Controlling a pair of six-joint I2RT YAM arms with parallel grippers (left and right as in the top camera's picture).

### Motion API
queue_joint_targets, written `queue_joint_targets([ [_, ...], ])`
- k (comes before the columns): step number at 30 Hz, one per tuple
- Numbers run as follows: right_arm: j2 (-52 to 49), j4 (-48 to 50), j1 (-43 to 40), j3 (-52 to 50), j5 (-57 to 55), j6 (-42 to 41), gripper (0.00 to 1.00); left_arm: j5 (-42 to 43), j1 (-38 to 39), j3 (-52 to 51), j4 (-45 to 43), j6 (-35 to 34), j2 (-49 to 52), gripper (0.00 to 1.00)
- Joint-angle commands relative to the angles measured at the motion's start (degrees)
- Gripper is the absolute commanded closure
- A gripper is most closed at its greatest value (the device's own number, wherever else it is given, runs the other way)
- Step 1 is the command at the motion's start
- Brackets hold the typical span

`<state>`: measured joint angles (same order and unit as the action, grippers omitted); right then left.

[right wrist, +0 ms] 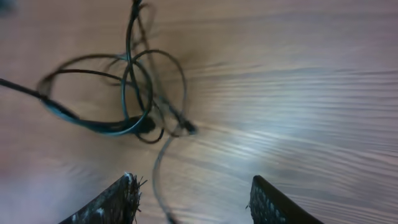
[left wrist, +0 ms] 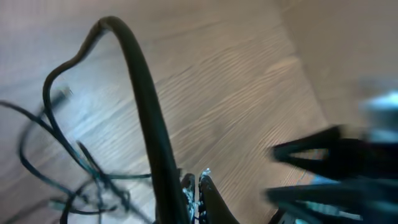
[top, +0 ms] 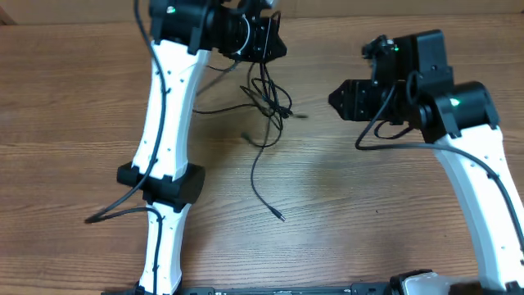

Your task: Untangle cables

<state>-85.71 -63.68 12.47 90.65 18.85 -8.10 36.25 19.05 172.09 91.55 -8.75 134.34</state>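
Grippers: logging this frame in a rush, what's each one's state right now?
Left gripper: closed on a cable.
Right gripper: open, holding nothing.

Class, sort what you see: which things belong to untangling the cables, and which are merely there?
Belongs: cables; left gripper, shut on a cable; right gripper, open.
Merely there: table; arm wires.

In the left wrist view the cables (left wrist: 146, 106) are blurred, and the dark shapes (left wrist: 329, 158) at right are too smeared to name. The lower edge cuts the left gripper (left wrist: 198, 185) there, and the right gripper (right wrist: 193, 186) in its own view.
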Motion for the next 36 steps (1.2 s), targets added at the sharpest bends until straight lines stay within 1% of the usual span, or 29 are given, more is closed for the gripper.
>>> queue_joint_targets([
  [1, -2.45, 1.07, 0.15, 1.57, 11.87, 1.05, 0.42, 3.28, -0.44, 3.19, -1.90, 0.81, -5.03, 0.96],
  [3, -3.65, 2.40, 0.15, 1.57, 17.44, -0.02, 0.41, 3.87, -0.22, 3.26, -3.10, 0.83, -6.38, 0.96],
  [6, -4.76, 4.81, 0.20, 1.57, 22.40, -5.25, 0.39, 3.87, 0.04, 3.26, -4.42, 0.81, -7.91, 0.96],
  [10, -5.29, 6.54, 0.59, 1.57, 23.30, -13.88, 0.38, 4.02, 0.11, 3.26, -5.62, -0.79, -8.48, 0.96],
  [13, -5.29, 6.64, 1.03, 1.57, 23.28, -19.30, 0.33, 5.75, 0.11, 3.26, -6.69, -2.01, -8.48, 0.96],
  [18, -5.40, 7.08, 1.40, 1.55, 23.30, -28.39, 0.28, 7.50, 0.22, 3.26, -9.07, -3.17, -8.48, 0.96],
  [22, -6.38, 7.50, 1.51, 1.55, 23.74, -33.99, 0.31, 7.48, 0.26, 3.26, -9.31, -3.26, -8.48, 0.96],
  [27, -9.42, 9.35, 4.07, 1.55, 26.95, -35.15, 0.31, 7.30, 0.28, 3.26, -9.75, -3.28, -8.48, 0.96],
  [30, -10.88, 10.75, 5.31, 1.55, 28.09, -36.89, 0.39, 7.28, 0.28, 3.26, -9.73, -3.28, -8.48, 0.96],
  [31, -11.47, 11.61, 5.75, 1.55, 28.70, -36.89, 0.40, 7.28, 0.28, 3.26, -9.70, -3.28, -8.48, 0.96],
  [35, -12.63, 13.11, 6.86, 1.55, 30.34, -37.16, 0.41, 7.26, 0.28, 3.26, -9.66, -3.26, -8.48, 0.96],
  [36, -12.68, 13.11, 7.06, 1.55, 30.34, -37.51, 0.45, 7.26, 0.28, 3.26, -9.66, -3.26, -8.48, 0.96],
])
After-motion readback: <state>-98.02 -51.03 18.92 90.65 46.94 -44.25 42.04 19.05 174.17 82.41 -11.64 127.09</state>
